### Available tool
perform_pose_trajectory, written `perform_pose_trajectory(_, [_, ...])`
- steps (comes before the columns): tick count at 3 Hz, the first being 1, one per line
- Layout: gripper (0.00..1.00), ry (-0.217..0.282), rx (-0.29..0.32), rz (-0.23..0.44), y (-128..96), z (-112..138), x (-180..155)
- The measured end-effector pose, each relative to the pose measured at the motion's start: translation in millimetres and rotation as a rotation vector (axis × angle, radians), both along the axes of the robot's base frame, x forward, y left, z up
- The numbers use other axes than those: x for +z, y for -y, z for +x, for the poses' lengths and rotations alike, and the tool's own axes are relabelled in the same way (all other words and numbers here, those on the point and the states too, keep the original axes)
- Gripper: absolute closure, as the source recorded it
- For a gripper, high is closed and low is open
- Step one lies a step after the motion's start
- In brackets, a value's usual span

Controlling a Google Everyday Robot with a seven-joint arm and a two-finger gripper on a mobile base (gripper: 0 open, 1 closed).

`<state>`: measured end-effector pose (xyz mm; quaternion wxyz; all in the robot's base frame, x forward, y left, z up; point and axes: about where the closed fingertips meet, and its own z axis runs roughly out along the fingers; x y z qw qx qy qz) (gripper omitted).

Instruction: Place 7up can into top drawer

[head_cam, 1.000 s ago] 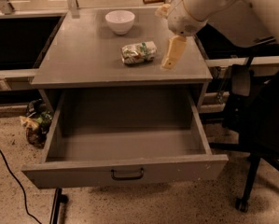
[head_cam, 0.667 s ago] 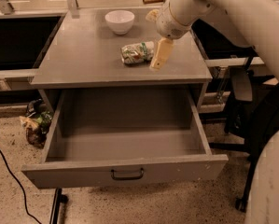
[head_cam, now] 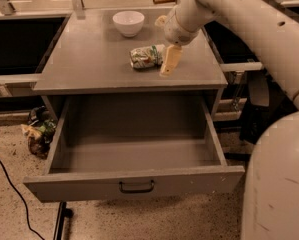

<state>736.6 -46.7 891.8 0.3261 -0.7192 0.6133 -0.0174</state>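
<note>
The 7up can, dented, silver-white with green print, lies on its side on the grey cabinet top. My gripper hangs from the white arm, tilted down, right against the can's right end. I cannot tell whether it touches the can. The top drawer is pulled out wide below the top, and its inside is bare. Its flat front panel carries a small dark bar handle.
A white round bowl stands at the back of the cabinet top. My white arm and body fill the right side. A crumpled bag and a black cable lie on the speckled floor at left.
My arm has swung left, and the gripper has moved from right of the can to right beside its right end. The can, bowl and drawer have not moved.
</note>
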Motion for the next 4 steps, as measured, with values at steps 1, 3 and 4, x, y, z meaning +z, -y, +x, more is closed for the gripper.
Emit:
perform_pose_trajectory(1, [0.0, 0.018, -0.017, -0.031, -4, 36, -26])
perform_pose_trajectory(3, [0.15, 0.007, -0.014, -0.011, -9, 45, -36])
perform_pose_trajectory(4, [0.38, -0.002, -0.012, 0.001, -10, 47, -40])
